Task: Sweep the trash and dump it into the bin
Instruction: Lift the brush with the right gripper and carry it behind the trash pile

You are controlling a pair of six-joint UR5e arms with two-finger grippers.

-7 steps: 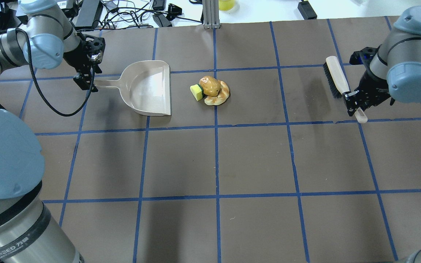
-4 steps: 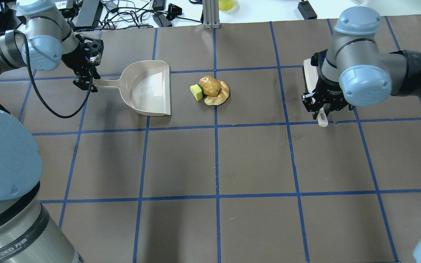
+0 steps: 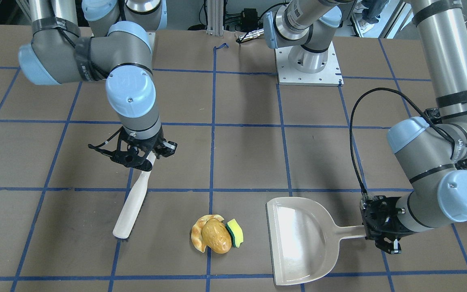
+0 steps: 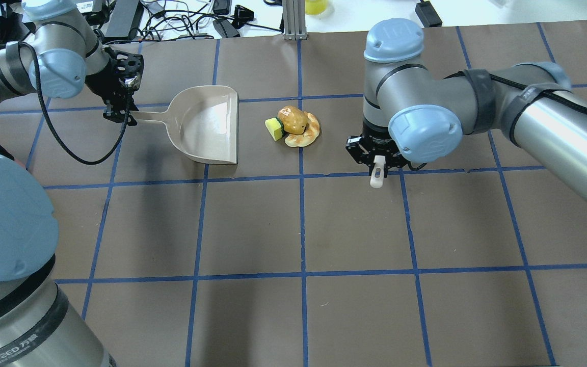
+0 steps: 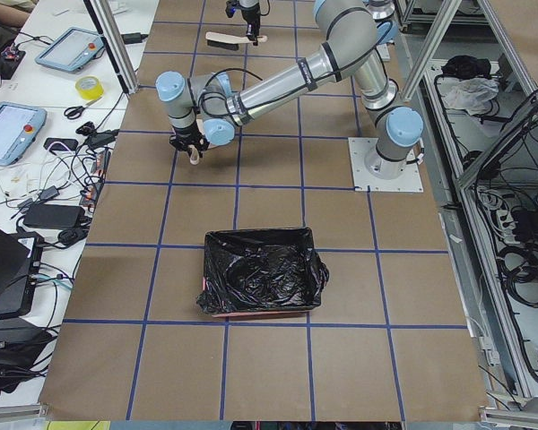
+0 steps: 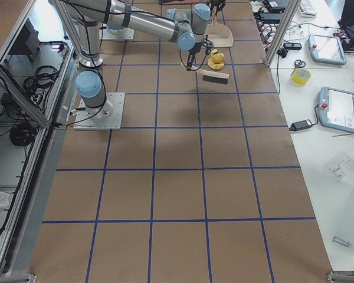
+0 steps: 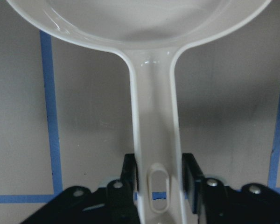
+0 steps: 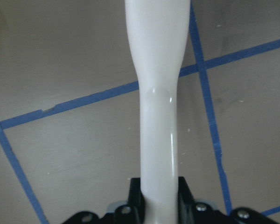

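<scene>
Trash heaps just beside the dustpan, whose long axis points at it; left gripper clenches its handle, right gripper the brush.

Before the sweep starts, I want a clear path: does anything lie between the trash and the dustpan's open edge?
Nothing visible; only bare table separates the trash from the dustpan. The brush is on the pile's far side.

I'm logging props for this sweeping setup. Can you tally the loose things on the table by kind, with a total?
Trash items: 3 (potato-like lump, pastry, sponge)
Sweeping tools: 2 (dustpan, brush)
Bins: 1 (bin, lined with a black bag)
Total: 6
</scene>
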